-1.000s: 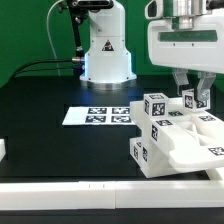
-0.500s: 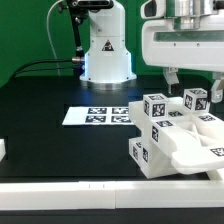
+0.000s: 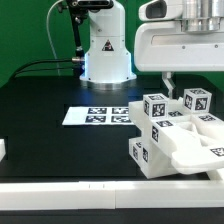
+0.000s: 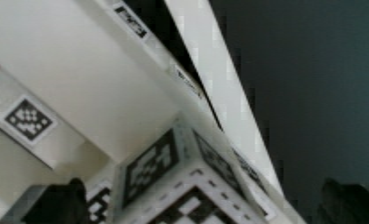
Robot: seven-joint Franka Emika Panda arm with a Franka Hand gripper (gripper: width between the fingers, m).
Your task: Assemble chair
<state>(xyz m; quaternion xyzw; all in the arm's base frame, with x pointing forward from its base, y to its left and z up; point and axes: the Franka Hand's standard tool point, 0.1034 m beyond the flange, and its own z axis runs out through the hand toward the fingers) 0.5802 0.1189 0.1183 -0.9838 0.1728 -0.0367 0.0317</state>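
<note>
The chair (image 3: 175,130) sits at the near right of the exterior view, a stack of white tagged blocks and slabs with its near side close to the white rail (image 3: 100,195) along the table's near edge. Two tagged post tops stand up from its far side, one (image 3: 154,105) toward the left and one (image 3: 197,99) toward the right. The marker board (image 3: 100,115) lies flat just left of it, apart from the blocks.

The gripper (image 3: 185,80) hangs straight above the chair's far side, over the right one of the two post tops. Only one finger (image 3: 167,82) shows clearly, just below the wide white hand body; the other is hidden or out of frame, so how far the jaws stand apart cannot be told from this view. Nothing appears to be held, and the finger looks clear of the blocks.

In the wrist view the chair (image 4: 110,120) fills most of the picture, a long white edge running slantwise with tagged faces below, and two dark finger tips (image 4: 56,205) at the lower corners on either side of a tagged block, well apart.

So the chair lies directly below the hand, its posts upright. Any next grasp would likely be a straight descent onto a post top, with the fingers straddling it.
</note>
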